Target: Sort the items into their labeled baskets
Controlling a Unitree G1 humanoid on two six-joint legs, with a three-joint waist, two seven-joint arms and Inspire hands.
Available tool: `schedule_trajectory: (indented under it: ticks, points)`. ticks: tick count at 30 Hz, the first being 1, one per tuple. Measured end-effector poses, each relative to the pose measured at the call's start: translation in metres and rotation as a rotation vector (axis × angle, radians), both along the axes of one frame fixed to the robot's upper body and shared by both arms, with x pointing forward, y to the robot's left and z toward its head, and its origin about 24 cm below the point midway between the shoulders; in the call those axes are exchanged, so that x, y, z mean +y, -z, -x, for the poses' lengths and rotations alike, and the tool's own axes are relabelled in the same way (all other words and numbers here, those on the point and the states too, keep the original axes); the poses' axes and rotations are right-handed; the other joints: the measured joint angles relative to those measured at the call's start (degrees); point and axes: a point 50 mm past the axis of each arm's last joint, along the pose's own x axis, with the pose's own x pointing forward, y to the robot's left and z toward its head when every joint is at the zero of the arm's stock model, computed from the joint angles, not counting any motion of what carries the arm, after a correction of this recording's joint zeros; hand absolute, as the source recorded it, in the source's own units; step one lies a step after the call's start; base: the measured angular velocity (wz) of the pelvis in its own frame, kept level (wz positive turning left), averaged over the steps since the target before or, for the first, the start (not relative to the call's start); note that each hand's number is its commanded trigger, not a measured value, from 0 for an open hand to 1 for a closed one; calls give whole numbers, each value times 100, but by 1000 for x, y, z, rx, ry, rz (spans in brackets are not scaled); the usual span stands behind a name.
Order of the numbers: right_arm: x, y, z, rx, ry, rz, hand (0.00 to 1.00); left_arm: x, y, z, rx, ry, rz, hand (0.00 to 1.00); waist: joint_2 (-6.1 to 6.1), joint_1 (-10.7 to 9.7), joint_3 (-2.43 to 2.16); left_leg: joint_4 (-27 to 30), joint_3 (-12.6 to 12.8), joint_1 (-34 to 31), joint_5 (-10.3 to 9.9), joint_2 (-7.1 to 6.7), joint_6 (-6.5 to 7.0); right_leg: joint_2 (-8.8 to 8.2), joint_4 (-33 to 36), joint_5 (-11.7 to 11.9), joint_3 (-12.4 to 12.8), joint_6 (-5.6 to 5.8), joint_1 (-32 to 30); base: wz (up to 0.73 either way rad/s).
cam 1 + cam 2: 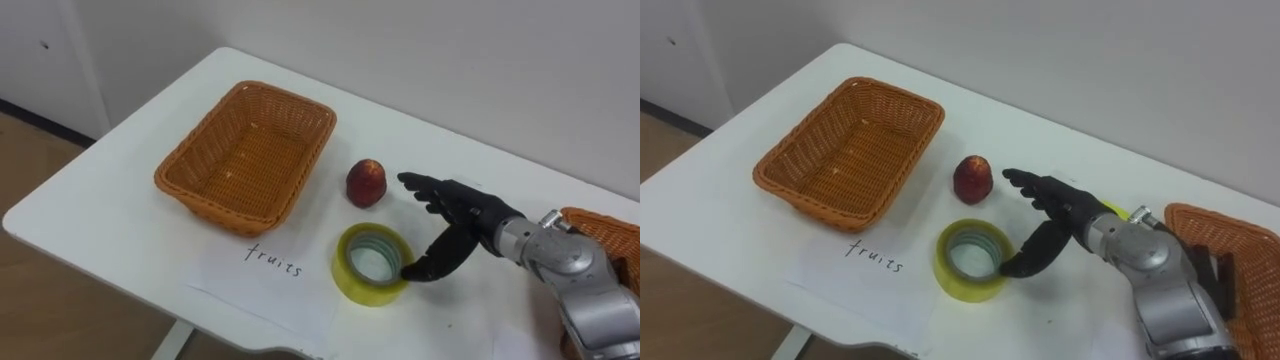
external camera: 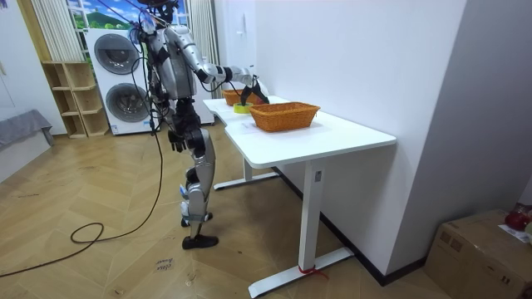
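An empty wicker basket [image 1: 200, 192] stands on the white table [image 1: 110, 205], behind a paper sheet [image 1: 262, 280] marked for fruit. A red apple [image 1: 367, 182] lies just right of it. In front of the apple lies a yellow tape roll [image 1: 346, 274], flat on the table. My right hand [image 1: 462, 208] is open right of both. Its fingers stretch toward the apple without touching it, and its thumb points down at the roll's right rim. My left hand [image 2: 176, 139] hangs by my hip in the room view.
A second wicker basket [image 1: 608, 232] shows at the far right of the table, partly behind my right forearm. I stand at the table's long side. Washing machines [image 2: 116, 83] are behind me and a cardboard box [image 2: 482, 249] sits on the floor by the wall.
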Motion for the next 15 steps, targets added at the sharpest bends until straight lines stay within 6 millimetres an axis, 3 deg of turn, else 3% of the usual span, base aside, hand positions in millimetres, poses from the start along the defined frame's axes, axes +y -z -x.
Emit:
schedule_trajectory:
  ticks: [15]
  points:
    - [3,3,-3,9,10,-23,0,1,-1,-1,4,-4,-7,0,-45,2,-3,4,12,-1,0,3,0,0,-1,0,6,0,-3,0]
